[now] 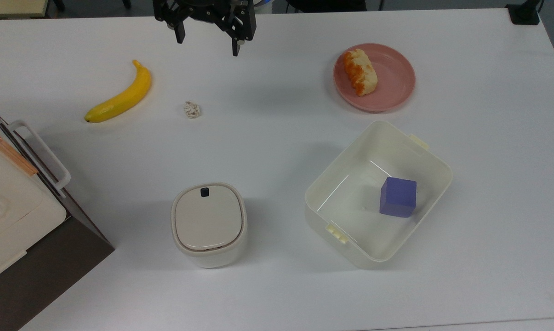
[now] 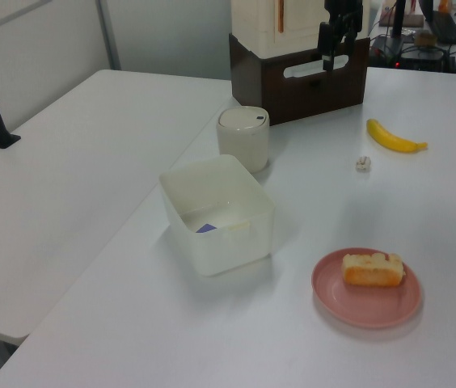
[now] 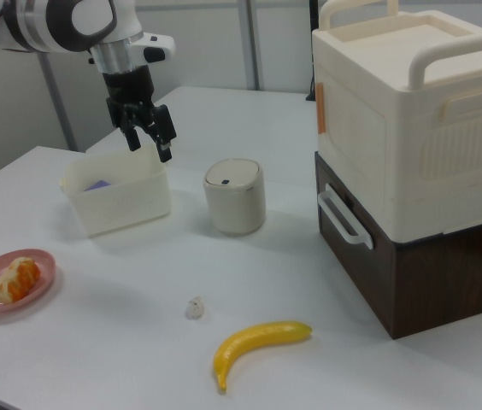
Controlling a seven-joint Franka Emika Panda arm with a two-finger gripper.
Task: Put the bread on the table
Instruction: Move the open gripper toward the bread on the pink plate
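In the top view, the black two-finger gripper (image 1: 208,43) hangs at 12 o'clock above the large white table (image 1: 277,115), its fingers spread apart and holding nothing. I judge the pick is not begun. The small oblong bread with orange-brown top (image 1: 360,71) lies on the round pink plate (image 1: 396,87) at about 1 o'clock, well apart from the gripper. The open cream plastic box (image 1: 437,168) at 4 o'clock holds one purple cube (image 1: 398,196).

In the left view, the bread (image 2: 372,269) rests on the plate (image 2: 349,303) at 5 o'clock. The round cream bin with a closed lid (image 2: 242,137) stands at 12 o'clock.

In the right view, the gripper (image 3: 149,130) hovers at 10 o'clock, empty, above the table. The bread (image 3: 14,279) sits on the plate at 8 o'clock, so it probably needs a long reach.
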